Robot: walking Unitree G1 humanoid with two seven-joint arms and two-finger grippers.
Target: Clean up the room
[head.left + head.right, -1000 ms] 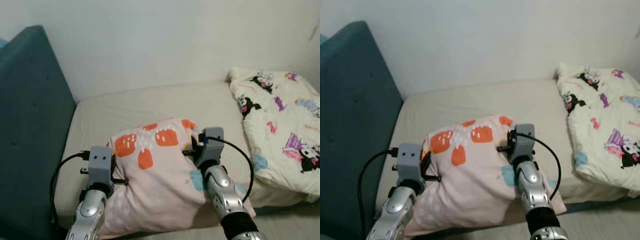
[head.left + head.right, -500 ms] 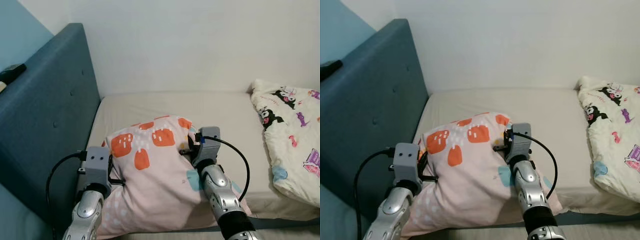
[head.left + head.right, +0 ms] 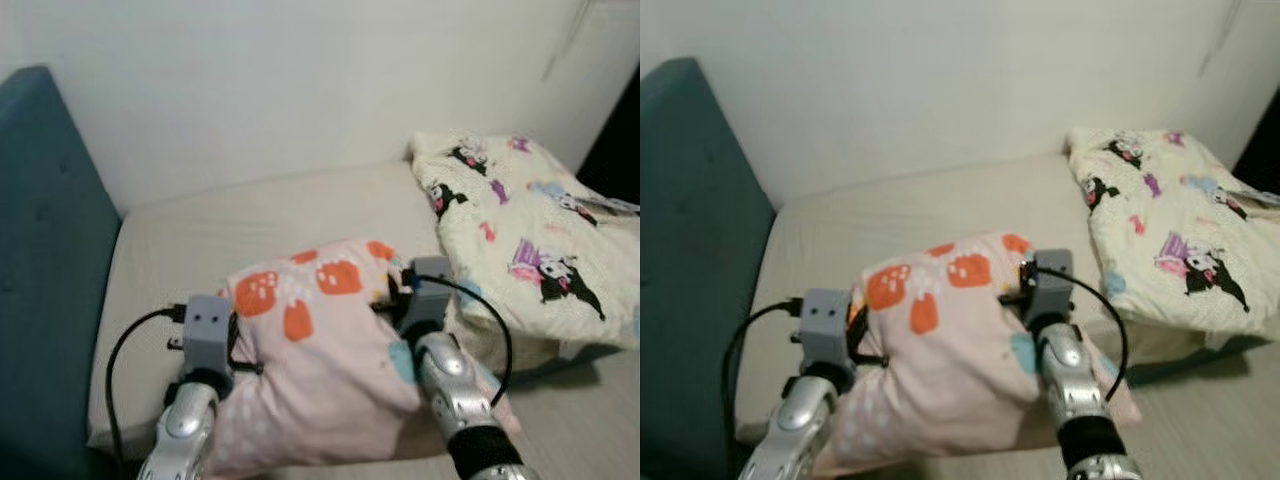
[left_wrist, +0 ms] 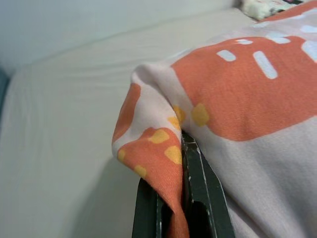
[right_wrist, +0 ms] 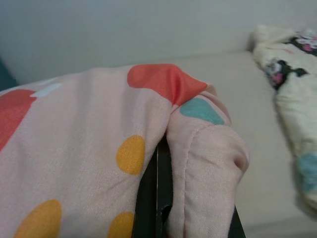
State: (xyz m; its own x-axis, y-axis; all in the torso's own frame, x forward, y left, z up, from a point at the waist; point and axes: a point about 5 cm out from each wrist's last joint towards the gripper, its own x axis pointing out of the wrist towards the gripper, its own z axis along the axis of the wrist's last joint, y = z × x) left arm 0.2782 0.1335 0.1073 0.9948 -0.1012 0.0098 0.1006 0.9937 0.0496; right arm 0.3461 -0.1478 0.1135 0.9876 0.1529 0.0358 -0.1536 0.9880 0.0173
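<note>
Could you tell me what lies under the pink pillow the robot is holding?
Under the pink pillow, pinched by the left gripper and right gripper, lies the beige mattress. What lies directly beneath the pillow is covered.

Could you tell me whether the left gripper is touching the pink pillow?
Touching. The left wrist view shows a corner of the pillow pinched between the left gripper fingers.

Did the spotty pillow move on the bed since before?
Yes, it moved over the bed with the grippers. The pillow hangs pinched by the left gripper and right gripper; the camera itself swung, shifting bed and headboard together.
</note>
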